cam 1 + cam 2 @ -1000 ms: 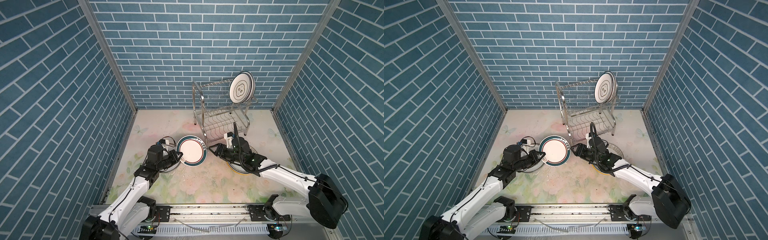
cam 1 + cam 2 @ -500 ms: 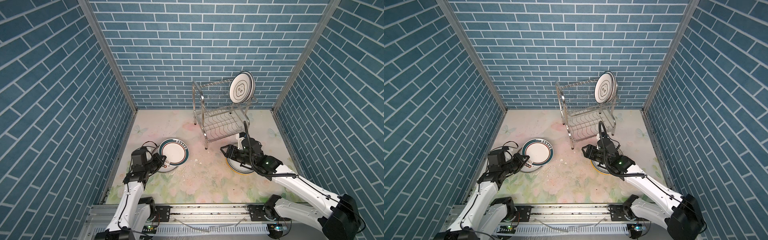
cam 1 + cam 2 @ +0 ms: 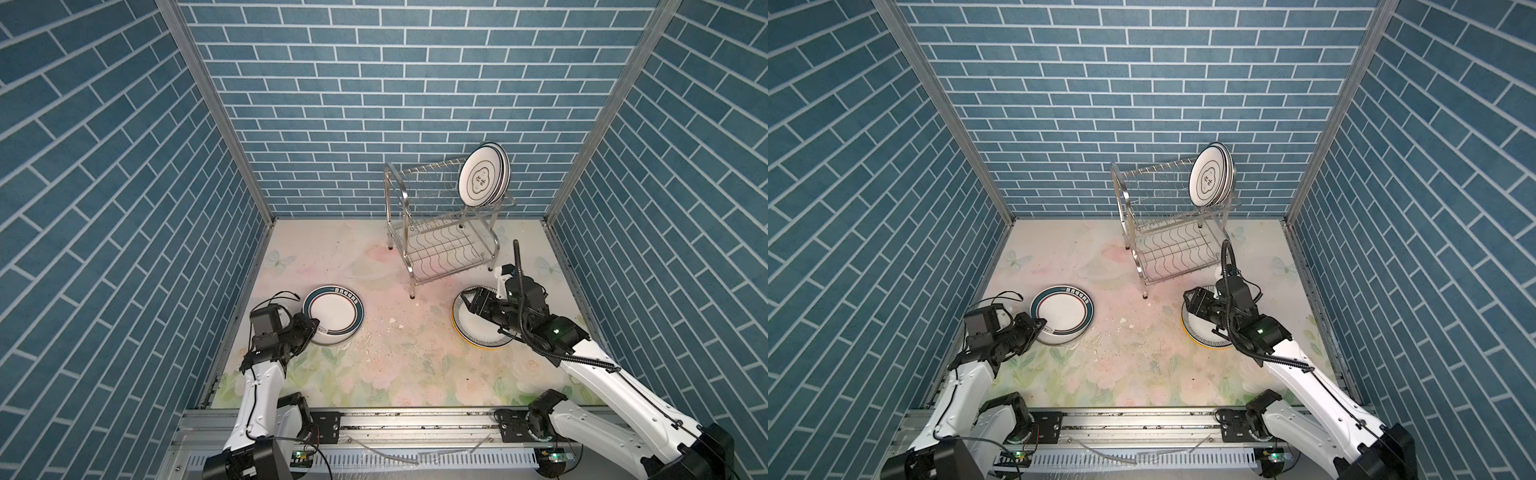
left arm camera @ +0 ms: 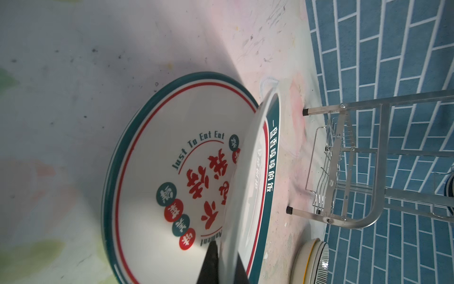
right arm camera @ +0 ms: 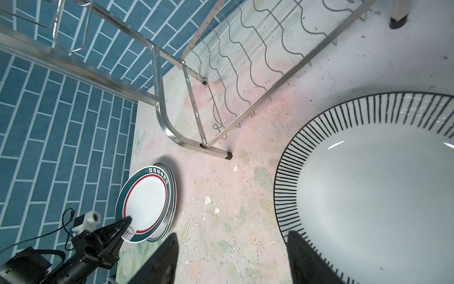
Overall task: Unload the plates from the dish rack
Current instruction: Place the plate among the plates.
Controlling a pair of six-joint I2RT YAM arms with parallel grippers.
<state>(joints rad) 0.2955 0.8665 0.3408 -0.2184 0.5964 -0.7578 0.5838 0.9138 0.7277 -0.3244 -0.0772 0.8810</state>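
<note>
L pincer [image 3: 311, 325] clamps green-rim plate [image 3: 334, 312]; R pincer [image 5: 232, 244] gapes.

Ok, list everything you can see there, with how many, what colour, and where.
dish rack: one, shiny steel, back of the table
racked plates: a few, count unclear, white with dark rims, upright on the rack's upper tier
green-banded plate: one, white centre, tilted above the red-lettered plate
red-lettered plate: one, green-rimmed, flat, front left
black-striped plate: one, white, flat, front right
yellow-edged plate: one, under the striped plate
table: one, pale floral
walls: three, blue brick
left end effector: black, shut on the green-banded plate's rim
right end effector: black, open above the black-striped plate
</note>
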